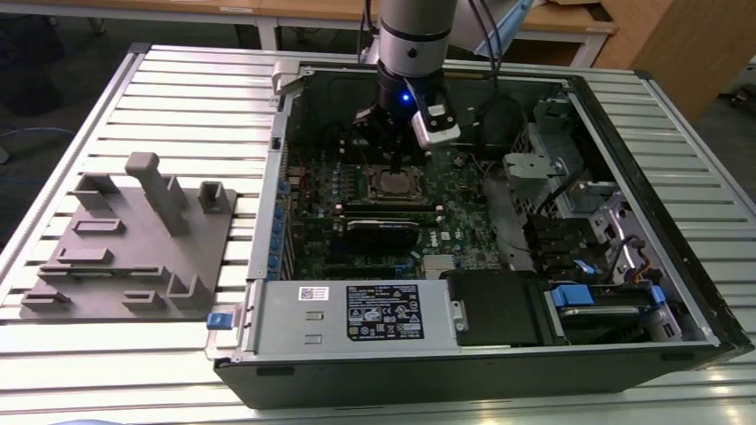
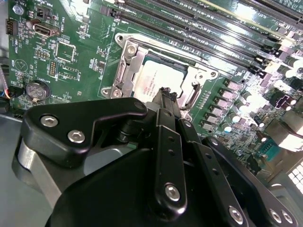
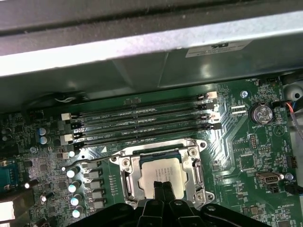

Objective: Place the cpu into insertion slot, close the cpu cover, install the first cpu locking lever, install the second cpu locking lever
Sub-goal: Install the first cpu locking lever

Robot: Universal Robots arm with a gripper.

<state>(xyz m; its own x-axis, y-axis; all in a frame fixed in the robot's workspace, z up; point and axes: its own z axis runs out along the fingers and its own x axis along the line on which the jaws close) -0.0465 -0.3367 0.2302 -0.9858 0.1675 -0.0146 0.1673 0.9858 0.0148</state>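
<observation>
Jaws shut on nothing, my gripper (image 3: 161, 185) sits just above the cpu (image 3: 156, 171), cpu cover (image 3: 127, 178) flat around it; probably closed into a narrow pushing tip.

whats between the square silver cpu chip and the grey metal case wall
In the first wrist view, long black memory slots run between the silver cpu chip and the grey case wall.

slatted metal table (image 1: 177, 88), wooden desks (image 1: 307, 9) behind, dark grey floor (image 1: 35, 133).
</observation>
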